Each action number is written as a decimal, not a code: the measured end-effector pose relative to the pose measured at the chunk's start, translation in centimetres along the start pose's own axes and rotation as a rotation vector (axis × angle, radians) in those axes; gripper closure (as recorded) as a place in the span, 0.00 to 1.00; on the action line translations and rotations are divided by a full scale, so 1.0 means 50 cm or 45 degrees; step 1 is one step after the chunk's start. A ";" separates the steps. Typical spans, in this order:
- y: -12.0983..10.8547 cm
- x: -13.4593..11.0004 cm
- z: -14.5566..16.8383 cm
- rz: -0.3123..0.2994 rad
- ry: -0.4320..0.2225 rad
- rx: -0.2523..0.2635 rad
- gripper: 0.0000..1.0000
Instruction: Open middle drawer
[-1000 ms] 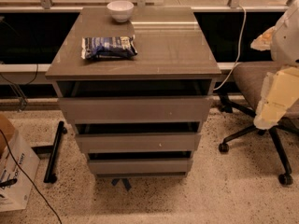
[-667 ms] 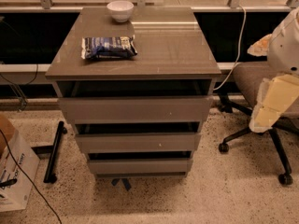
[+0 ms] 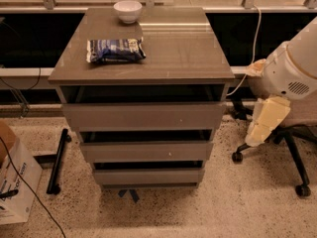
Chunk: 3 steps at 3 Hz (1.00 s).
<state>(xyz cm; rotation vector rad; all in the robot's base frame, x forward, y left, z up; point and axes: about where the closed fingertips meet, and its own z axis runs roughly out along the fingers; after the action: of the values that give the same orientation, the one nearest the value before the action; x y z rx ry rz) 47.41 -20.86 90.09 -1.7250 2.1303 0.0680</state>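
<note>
A grey-brown cabinet [image 3: 143,58] stands in the middle of the camera view with three handleless drawers stacked. The middle drawer [image 3: 146,151] has a plain flat front with a tiny pale dot and looks closed, with a dark gap above it. The top drawer [image 3: 143,115] is above it and the bottom drawer [image 3: 147,176] below. My arm's white housing [image 3: 292,68] is at the right. The cream-coloured gripper [image 3: 258,133] hangs down from it, to the right of the cabinet at about the height of the top and middle drawers, and does not touch them.
A white bowl [image 3: 128,10] and a blue snack bag [image 3: 115,50] lie on the cabinet top. An office chair base [image 3: 292,152] stands behind the gripper at the right. A cardboard box [image 3: 15,182] and a black bar [image 3: 57,160] are on the floor at the left.
My arm and gripper have moved left and down, closer to the cabinet's right side. The drawers, bowl and bag have not moved.
</note>
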 end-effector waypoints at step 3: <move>0.001 -0.056 0.091 0.020 -0.081 -0.010 0.00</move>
<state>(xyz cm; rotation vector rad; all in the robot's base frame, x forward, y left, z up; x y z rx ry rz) 49.06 -16.96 86.82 -1.6878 2.1003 0.1342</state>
